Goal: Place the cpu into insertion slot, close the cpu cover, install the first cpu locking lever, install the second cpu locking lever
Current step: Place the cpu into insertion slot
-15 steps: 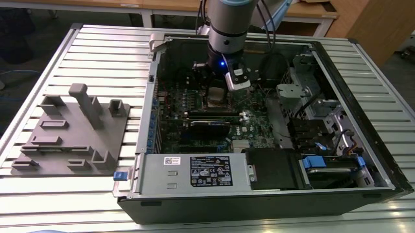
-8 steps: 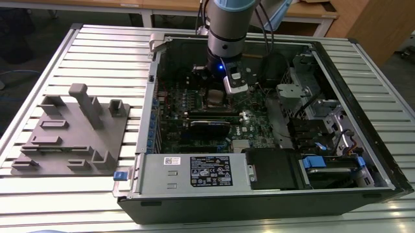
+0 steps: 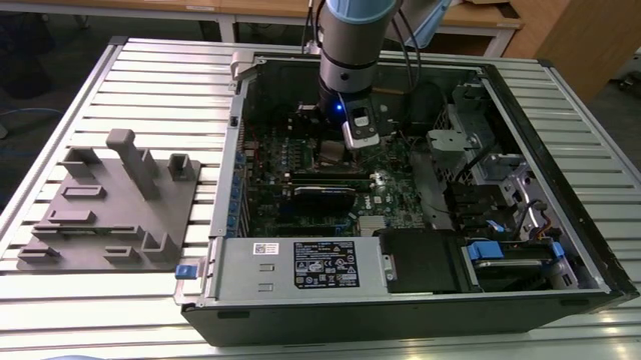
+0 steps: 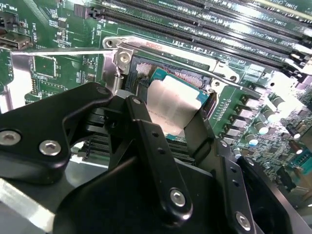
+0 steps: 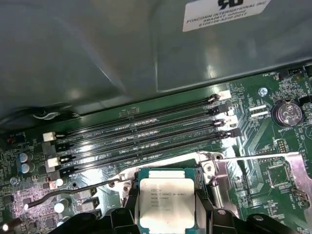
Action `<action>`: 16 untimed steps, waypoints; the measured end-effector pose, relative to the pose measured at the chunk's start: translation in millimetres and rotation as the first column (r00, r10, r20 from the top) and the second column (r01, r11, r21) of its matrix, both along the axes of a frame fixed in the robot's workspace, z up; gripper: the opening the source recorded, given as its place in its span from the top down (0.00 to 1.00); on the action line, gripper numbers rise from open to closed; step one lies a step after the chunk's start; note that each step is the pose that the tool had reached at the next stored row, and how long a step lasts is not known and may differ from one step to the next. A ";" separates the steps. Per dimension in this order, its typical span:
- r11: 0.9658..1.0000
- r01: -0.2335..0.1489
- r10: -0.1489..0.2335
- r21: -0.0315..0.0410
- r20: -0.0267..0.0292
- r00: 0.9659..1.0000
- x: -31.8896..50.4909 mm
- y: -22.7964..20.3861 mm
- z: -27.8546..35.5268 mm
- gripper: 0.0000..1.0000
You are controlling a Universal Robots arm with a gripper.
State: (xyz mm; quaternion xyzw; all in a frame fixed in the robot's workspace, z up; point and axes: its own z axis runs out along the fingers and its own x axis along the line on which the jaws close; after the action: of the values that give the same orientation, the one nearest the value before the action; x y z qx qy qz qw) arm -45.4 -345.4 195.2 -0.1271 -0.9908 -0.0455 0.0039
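Item examined: the cpu [image 5: 167,204], flat, its silver-grey top facing up. It lies over the insertion slot [image 5: 207,168], between the fingers of the gripper [image 5: 167,220], which are closed against two opposite edges of it. Whether the chip is fully seated cannot be confirmed, as the fingers hide those edges.

Orientation: the chip is nearly square. One edge runs at a slight angle to the memory slots [image 5: 146,126], and the lines of print on its top run the same way.

Markings: dark print on the chip top shows in the first wrist view. In the second wrist view the cpu [image 4: 173,105] is glared blank. A white printed label [image 5: 226,12] sits on the grey metal wall beyond the slots. In the exterior view a black-and-white label [image 3: 326,264] is fixed to the silver box at the near edge of the computer case [image 3: 561,187].

View differences: the second wrist view shows the black linkage of the gripper [image 4: 168,122] and bare contacts of the insertion slot [image 4: 146,68]. The first shows the cpu cover [image 5: 298,192] folded open beside the socket and a wire lever [image 5: 73,191] lying loose. The exterior view places the gripper [image 3: 359,139] low inside the case, with a grey fixture [image 3: 110,202] on the slatted table [image 3: 150,75].
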 end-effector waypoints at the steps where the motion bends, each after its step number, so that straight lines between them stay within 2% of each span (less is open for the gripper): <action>1: 1.000 0.005 -0.005 0.000 0.000 1.000 -0.2 0.0 0.0 0.46; 5: 0.999 0.054 -0.054 0.001 0.000 0.999 -0.4 0.0 -0.1 0.46; 9: 0.995 0.101 -0.101 0.000 0.000 0.995 -0.4 0.0 1.0 0.46; 16: 0.991 0.130 -0.130 0.000 0.000 0.991 -0.4 0.0 12.9 0.46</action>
State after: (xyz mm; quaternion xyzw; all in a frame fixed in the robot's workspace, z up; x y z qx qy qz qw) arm -45.7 -345.3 208.1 -0.1916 -0.9804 -0.0459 0.0009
